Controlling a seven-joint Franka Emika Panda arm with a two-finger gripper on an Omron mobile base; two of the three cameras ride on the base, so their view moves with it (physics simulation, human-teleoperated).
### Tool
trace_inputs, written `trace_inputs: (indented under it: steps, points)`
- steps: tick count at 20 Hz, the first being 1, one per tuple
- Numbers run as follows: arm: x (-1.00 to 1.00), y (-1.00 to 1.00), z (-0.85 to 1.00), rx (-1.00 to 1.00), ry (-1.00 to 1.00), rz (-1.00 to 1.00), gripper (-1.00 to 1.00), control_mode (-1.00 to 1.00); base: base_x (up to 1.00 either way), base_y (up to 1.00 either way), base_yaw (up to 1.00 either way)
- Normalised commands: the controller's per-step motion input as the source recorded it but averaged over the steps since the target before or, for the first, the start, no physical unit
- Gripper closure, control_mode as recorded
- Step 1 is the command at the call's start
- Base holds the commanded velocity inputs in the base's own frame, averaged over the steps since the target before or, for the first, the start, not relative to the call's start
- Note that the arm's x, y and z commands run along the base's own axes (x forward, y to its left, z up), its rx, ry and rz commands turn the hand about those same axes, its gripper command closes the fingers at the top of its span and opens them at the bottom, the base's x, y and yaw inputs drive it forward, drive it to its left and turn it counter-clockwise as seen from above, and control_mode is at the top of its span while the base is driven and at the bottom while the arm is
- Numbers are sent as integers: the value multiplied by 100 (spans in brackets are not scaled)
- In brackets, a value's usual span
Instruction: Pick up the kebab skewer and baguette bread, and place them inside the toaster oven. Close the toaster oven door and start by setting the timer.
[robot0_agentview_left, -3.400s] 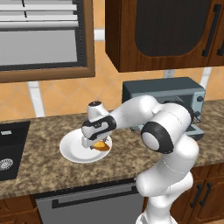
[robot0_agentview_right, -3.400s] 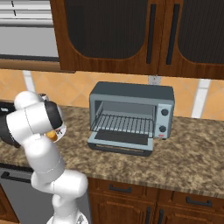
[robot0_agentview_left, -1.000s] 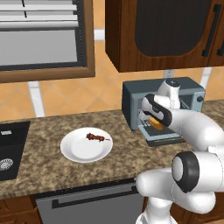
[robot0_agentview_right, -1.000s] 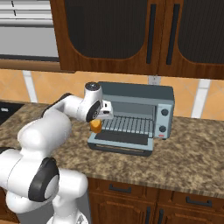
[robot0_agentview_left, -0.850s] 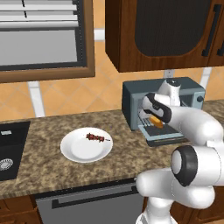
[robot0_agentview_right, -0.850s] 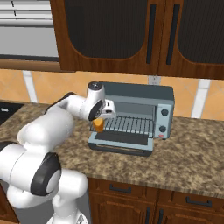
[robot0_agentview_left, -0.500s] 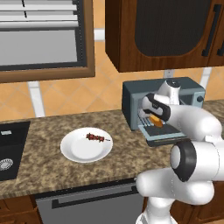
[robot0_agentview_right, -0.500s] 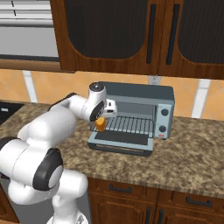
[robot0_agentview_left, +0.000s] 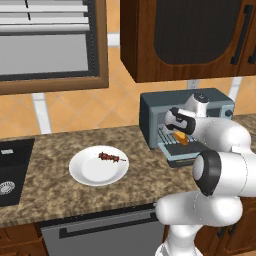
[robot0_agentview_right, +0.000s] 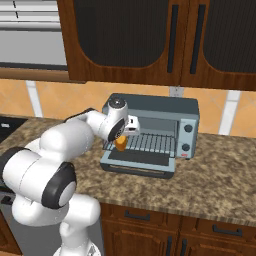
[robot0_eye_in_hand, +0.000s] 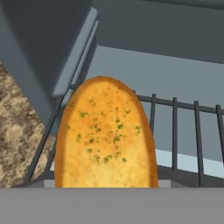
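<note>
The golden-orange baguette bread (robot0_agentview_left: 181, 139) (robot0_agentview_right: 120, 144) hangs at the left side of the toaster oven's (robot0_agentview_left: 152, 111) (robot0_agentview_right: 165, 107) mouth, just above the wire rack (robot0_eye_in_hand: 183, 127). My gripper (robot0_agentview_left: 177, 133) (robot0_agentview_right: 121, 139) is shut on it; in the hand view the bread (robot0_eye_in_hand: 105, 135) hides the fingertips. The toaster oven door (robot0_agentview_left: 186, 154) (robot0_agentview_right: 140, 163) lies folded down flat in front. The kebab skewer (robot0_agentview_left: 110, 157) rests on the white plate (robot0_agentview_left: 80, 172), far left of the gripper.
The oven's knobs (robot0_agentview_right: 187, 138) sit on its right side. A black sink (robot0_agentview_left: 10, 165) lies at the counter's left end. Dark wood cabinets (robot0_agentview_right: 150, 40) hang low above the oven. Bare granite counter (robot0_agentview_right: 220, 175) spreads to the oven's right.
The bread was lifted off the plate and carried right to the oven. Over the last second my gripper has edged it slightly right at the oven's mouth.
</note>
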Motion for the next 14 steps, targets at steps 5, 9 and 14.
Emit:
trace_inputs:
  steps: [5,9,14]
  points:
    - [0,-1,-16,0,-3,0,100,-100,0,0,0]
    - [5,0,-3,0,-1,0,100,-100,0,0,0]
    - [0,0,-13,0,0,0,-100,-100,0,0,0]
